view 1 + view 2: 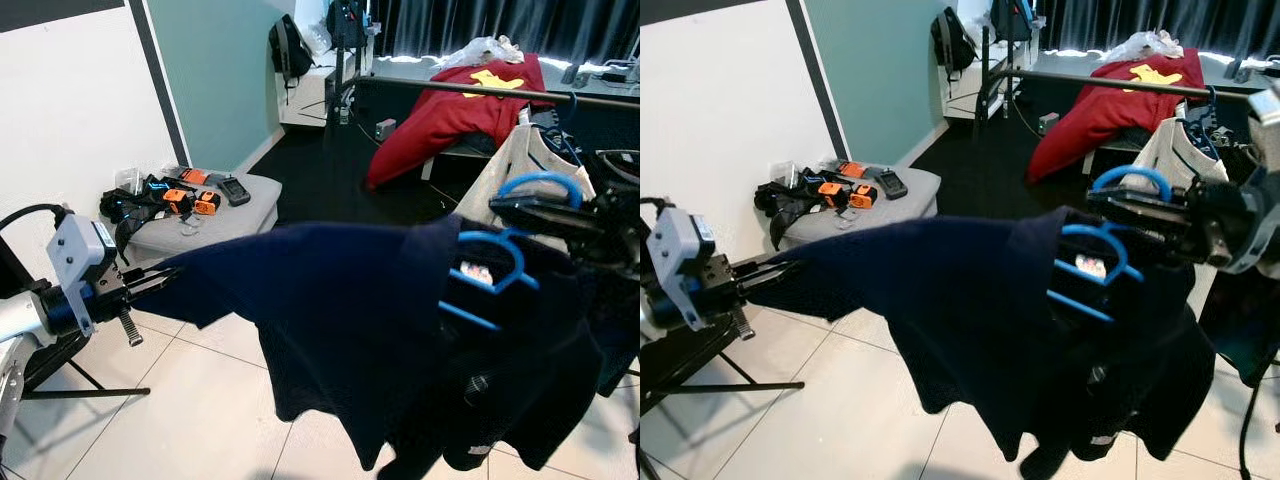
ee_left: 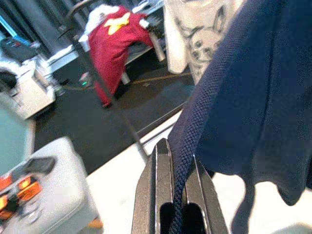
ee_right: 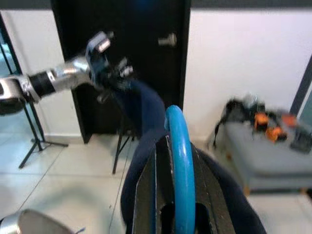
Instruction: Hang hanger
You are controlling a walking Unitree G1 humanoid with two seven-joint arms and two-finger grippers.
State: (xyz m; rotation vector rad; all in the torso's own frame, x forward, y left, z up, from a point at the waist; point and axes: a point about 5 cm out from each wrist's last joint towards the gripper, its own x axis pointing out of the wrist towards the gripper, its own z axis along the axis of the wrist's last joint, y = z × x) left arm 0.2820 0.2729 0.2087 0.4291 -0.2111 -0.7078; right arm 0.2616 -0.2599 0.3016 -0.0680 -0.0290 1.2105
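Observation:
A dark navy shirt [image 1: 350, 330] hangs on a blue plastic hanger [image 1: 490, 270], stretched out in the air between my two arms. My right gripper [image 1: 520, 208] is shut on the hanger's blue hook [image 3: 178, 161], on the right. My left gripper [image 1: 165, 278] is shut on the shirt's sleeve edge [image 2: 187, 161], pulling it out to the left. Behind, a black clothes rail [image 1: 470, 92] runs across the back with a red garment [image 1: 450, 105] lying behind it and a cream printed shirt [image 1: 515, 165] hanging from it.
A grey pouffe [image 1: 195, 215] with orange and black gadgets stands at the left by the white wall. Black tripod legs [image 1: 80, 385] spread on the tiled floor under my left arm. Dark carpet and a backpack [image 1: 290, 48] lie further back.

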